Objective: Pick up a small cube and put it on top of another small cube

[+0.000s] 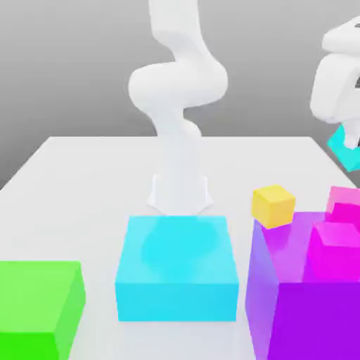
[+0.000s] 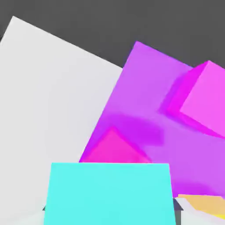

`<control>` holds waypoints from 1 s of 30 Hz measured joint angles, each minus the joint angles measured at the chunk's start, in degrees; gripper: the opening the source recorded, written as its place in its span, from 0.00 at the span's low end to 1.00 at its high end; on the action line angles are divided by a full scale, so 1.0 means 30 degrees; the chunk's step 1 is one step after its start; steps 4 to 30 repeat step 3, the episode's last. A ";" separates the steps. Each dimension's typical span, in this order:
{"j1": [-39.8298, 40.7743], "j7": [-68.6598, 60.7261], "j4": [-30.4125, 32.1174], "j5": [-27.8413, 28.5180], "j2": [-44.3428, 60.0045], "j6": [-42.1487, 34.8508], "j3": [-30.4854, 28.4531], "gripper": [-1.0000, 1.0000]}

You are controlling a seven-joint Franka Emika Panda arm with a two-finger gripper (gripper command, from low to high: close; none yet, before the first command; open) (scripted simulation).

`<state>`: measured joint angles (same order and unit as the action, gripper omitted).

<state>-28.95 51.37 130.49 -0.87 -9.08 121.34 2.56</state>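
My gripper (image 1: pixel 349 139) hangs high at the exterior view's right, shut on the small cyan cube (image 1: pixel 344 152), which is tilted and well above the table. In the hand view the same cyan cube (image 2: pixel 110 193) sits between the jaws. The small yellow cube (image 1: pixel 273 205) stands below the held cube and toward the exterior view's left, by the far corner of the big purple block (image 1: pixel 309 302). I cannot tell whether it rests on that block or on the table behind it. A slice of the yellow cube (image 2: pixel 204 205) shows beside the held cube.
Two magenta cubes (image 1: pixel 336 242) (image 1: pixel 344 199) sit on the purple block. A large cyan block (image 1: pixel 176 278) stands in front of the arm's base (image 1: pixel 179 190). A green block (image 1: pixel 39 306) is at the near left. The white table (image 1: pixel 84 183) extends behind them.
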 joint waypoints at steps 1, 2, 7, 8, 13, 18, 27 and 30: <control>0.0008 0.0024 0.0373 0.0000 0.0190 0.0579 0.0015 1.00; 0.0004 0.0023 0.0372 -0.0001 0.0190 0.0579 0.0014 1.00; 0.0004 0.0023 0.0372 -0.0001 0.0190 0.0579 0.0014 1.00; 0.0004 0.0023 0.0372 -0.0001 0.0190 0.0579 0.0014 1.00; 0.0004 0.0023 0.0372 -0.0001 0.0190 0.0579 0.0014 1.00; 0.0004 0.0023 0.0372 -0.0001 0.0190 0.0579 0.0014 1.00; 0.0004 0.0023 0.0372 -0.0001 0.0190 0.0579 0.0014 1.00; 0.0004 0.0023 0.0372 -0.0001 0.0190 0.0579 0.0014 1.00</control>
